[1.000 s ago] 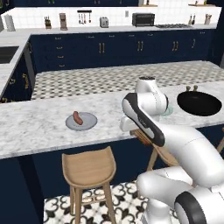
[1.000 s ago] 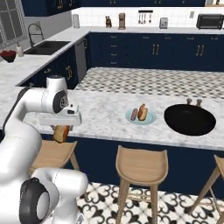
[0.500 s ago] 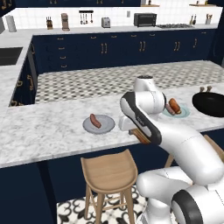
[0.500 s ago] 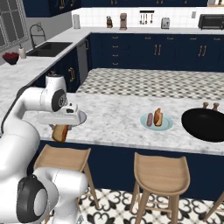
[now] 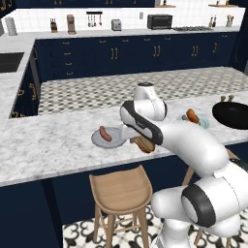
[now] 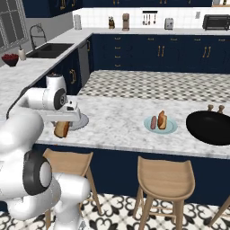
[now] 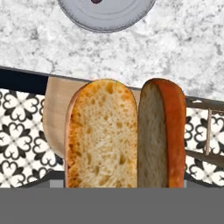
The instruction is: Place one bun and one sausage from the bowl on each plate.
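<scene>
Gripper (image 5: 143, 144) at the centre of the left base view clamps one orange-brown bun (image 5: 144, 145), just right of a flat grey plate (image 5: 109, 139) bearing one reddish sausage (image 5: 104, 133); a teal plate (image 5: 201, 123) at the right holds a bun and a sausage beside the black bowl (image 5: 231, 115). Seen from the right base view, the gripper (image 6: 62, 129) holds the bun (image 6: 61, 129) at the left, at the marble counter (image 6: 121, 121) edge, just below the grey plate (image 6: 80, 121). Through the hand view, the split bun (image 7: 124, 135), spongy crumb and smooth crust, sits centre frame; the grey plate (image 7: 105, 17) lies top centre.
</scene>
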